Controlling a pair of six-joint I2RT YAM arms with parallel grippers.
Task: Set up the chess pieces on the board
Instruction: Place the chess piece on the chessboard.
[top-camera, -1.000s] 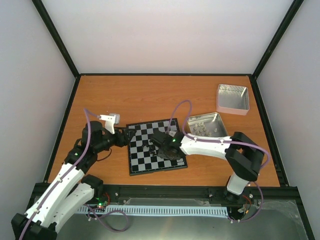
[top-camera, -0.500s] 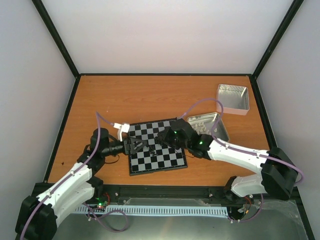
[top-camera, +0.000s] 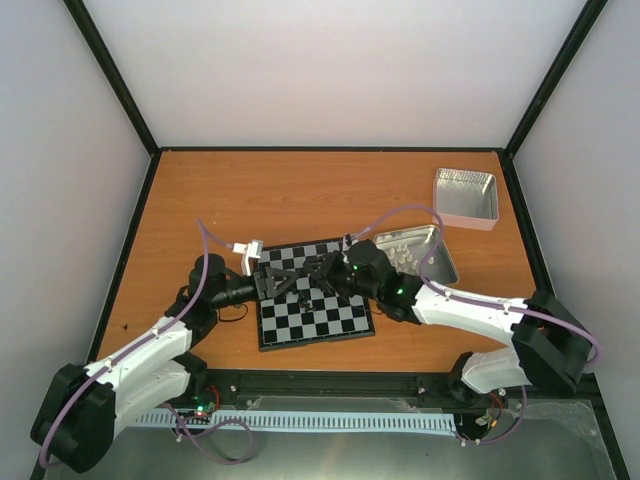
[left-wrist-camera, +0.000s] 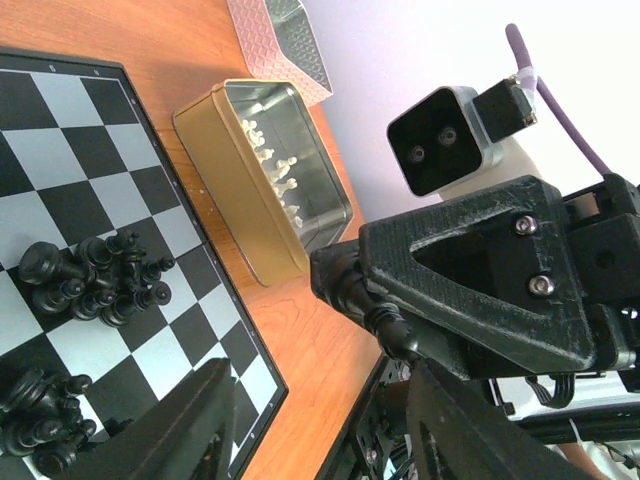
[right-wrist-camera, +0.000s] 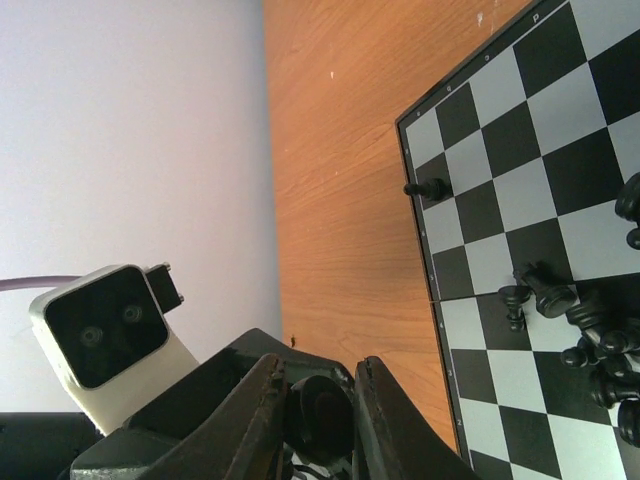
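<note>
Wood-brown table (top-camera: 300, 200) carries the board (top-camera: 330, 320) near its front middle from above; the left wrist shows the left gripper (left-wrist-camera: 320, 395) parted, empty, near the chess pieces (left-wrist-camera: 95, 285) bunched on the board's squares; the right wrist shows the right gripper (right-wrist-camera: 320, 375) pinching one black piece (right-wrist-camera: 320, 415).

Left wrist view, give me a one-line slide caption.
Black chess pieces clustered on the board, cream pieces in the open tin beside it.

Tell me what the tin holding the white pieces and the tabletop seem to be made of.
Tin: thin sheet metal by its look, gold-tinted and glossy, with reflections on its inner walls. Tabletop: orange-brown wood grain, smooth and fairly matte; whether it is solid wood or laminate cannot be told.
</note>
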